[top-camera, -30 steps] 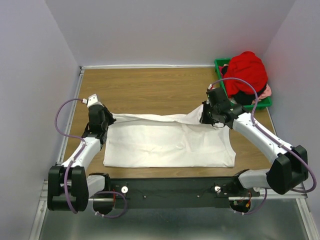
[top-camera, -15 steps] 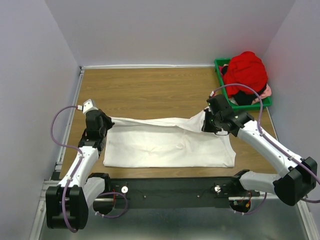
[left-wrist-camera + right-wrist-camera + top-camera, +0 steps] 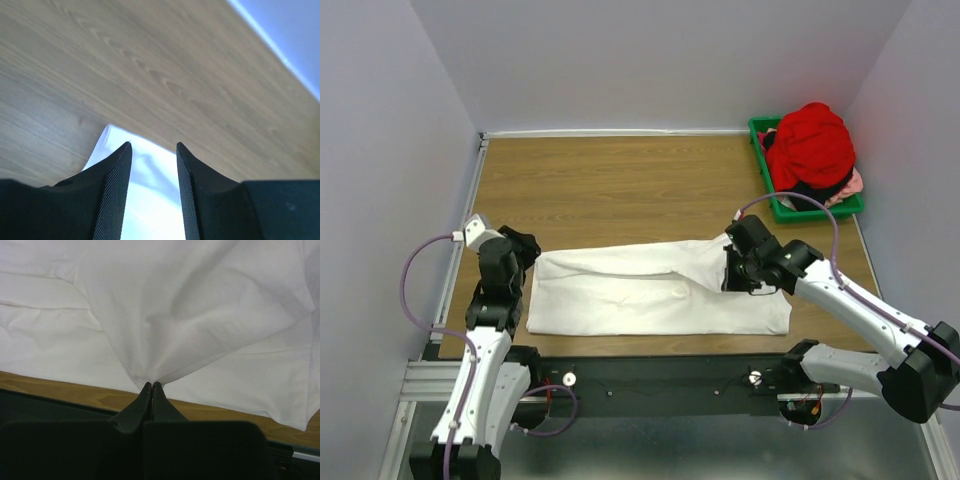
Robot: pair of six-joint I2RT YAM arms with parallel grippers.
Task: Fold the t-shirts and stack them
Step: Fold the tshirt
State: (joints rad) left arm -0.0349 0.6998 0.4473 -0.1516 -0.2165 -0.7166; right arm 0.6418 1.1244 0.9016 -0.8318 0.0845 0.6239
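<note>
White tee (image 3: 650, 295) lies half-folded, nearer and left of the bin (image 3: 820, 209). Right gripper (image 3: 151, 385) pinches its fold. Left gripper (image 3: 153, 160) stands parted and empty at the end farthest from the bin. Advise lowering the fold flat with edges aligned before letting go.

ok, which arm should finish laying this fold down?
Right. The right gripper is shut on a pinch of the shirt, with the fold raised off the layer below. The left gripper is open at the shirt's other end, holding nothing.
</note>
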